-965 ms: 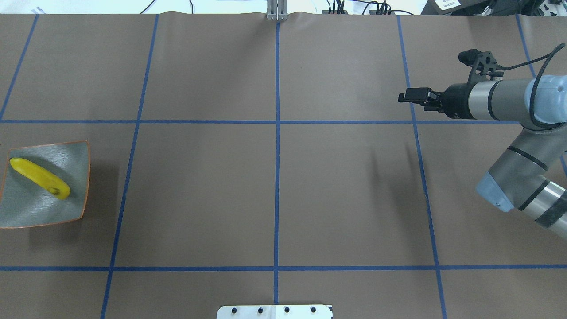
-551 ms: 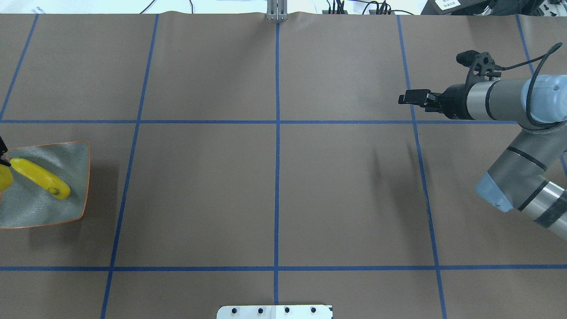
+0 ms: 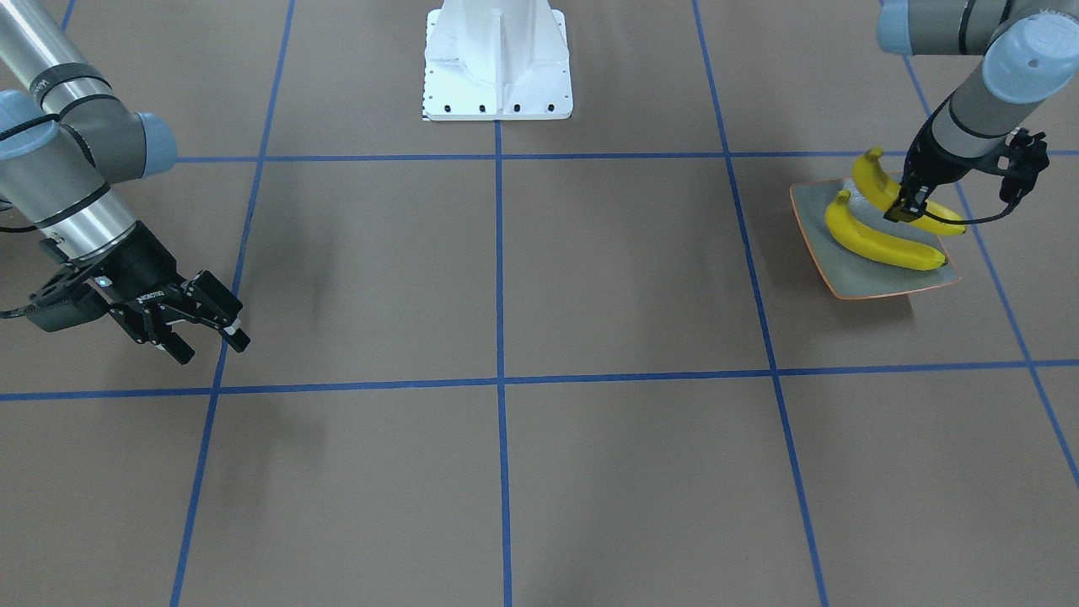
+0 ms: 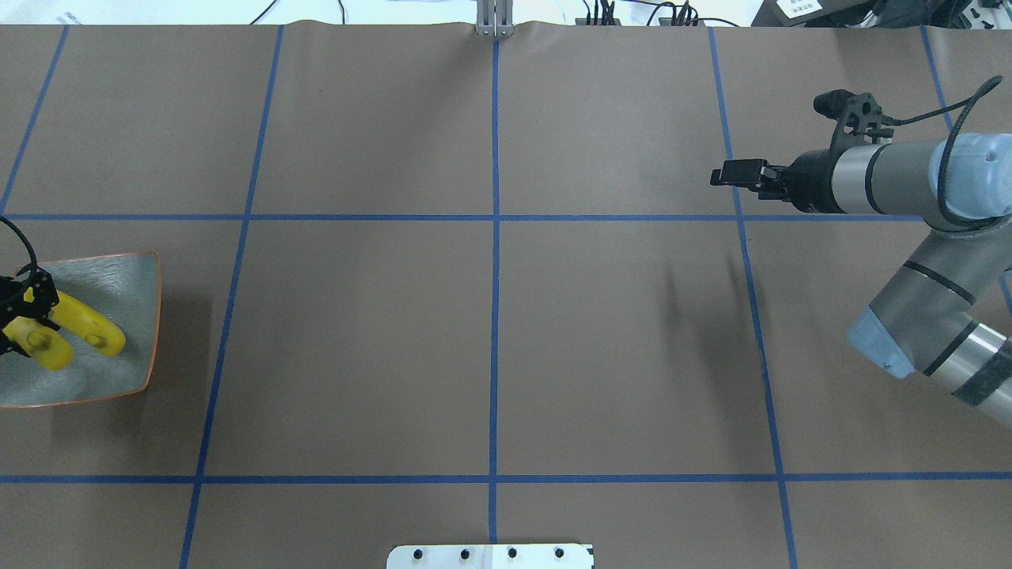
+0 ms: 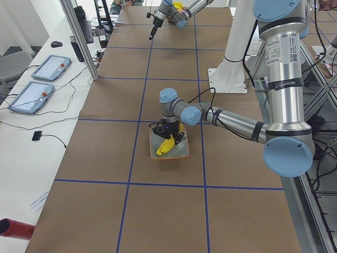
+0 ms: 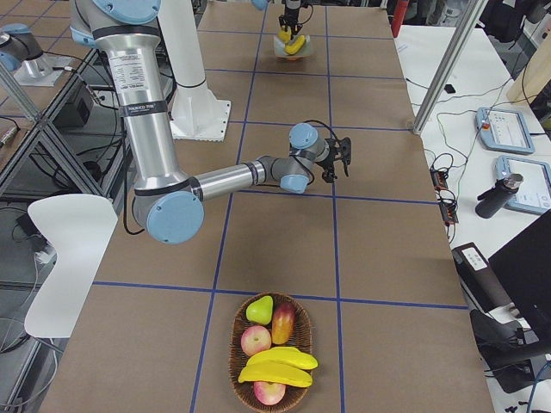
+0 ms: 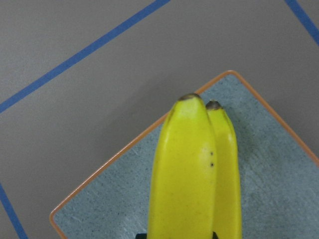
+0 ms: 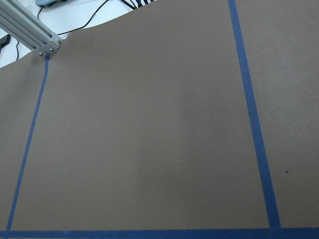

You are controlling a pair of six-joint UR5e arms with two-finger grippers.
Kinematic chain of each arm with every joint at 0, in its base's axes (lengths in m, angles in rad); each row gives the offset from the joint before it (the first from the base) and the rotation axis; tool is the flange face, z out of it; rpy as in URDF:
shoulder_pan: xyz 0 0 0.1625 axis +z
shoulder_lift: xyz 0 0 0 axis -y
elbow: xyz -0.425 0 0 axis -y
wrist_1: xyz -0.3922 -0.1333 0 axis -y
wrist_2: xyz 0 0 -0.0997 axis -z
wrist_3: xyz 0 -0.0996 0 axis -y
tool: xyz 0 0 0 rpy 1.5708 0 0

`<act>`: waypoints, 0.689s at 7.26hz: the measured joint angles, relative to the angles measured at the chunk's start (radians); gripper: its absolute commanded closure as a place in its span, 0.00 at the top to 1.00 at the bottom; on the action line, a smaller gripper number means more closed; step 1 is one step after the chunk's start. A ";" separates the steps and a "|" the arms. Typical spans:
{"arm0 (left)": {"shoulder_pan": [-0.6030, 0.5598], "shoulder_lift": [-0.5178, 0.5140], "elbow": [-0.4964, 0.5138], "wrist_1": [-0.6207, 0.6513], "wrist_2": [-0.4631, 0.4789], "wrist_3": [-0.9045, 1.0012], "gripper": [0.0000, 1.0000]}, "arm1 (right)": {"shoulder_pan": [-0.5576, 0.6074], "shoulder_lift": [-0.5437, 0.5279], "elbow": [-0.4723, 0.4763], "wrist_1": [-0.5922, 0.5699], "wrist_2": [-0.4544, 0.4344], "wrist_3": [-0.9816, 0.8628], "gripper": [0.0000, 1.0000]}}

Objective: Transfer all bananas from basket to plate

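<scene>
Frontally, left claw [image 3: 904, 211] seemingly clamps 1 banana [image 3: 872, 184] over plate [image 3: 851, 285]; overhead crops them.

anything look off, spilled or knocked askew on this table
Nothing stands out. The left gripper holds one banana over the plate, a second banana lies flat in it, two more bananas sit in the basket, nothing spilled.

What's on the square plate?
One bright yellow banana lies on the speckled grey orange-rimmed plate; the left end effector grips a second yellow banana. Whether it touches down is hidden.
</scene>
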 measured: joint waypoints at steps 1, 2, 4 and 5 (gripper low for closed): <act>0.007 0.005 0.001 -0.002 0.005 -0.009 0.00 | 0.000 0.001 0.000 0.000 0.000 0.000 1.00; 0.010 0.010 0.004 -0.004 0.006 -0.011 0.06 | 0.000 0.001 0.000 0.000 0.000 0.000 1.00; 0.013 0.012 0.014 -0.006 0.007 -0.010 0.29 | 0.000 0.002 0.005 -0.001 0.001 0.000 1.00; 0.015 0.011 0.022 -0.007 0.006 -0.010 0.99 | 0.000 0.002 0.007 -0.001 0.001 0.000 1.00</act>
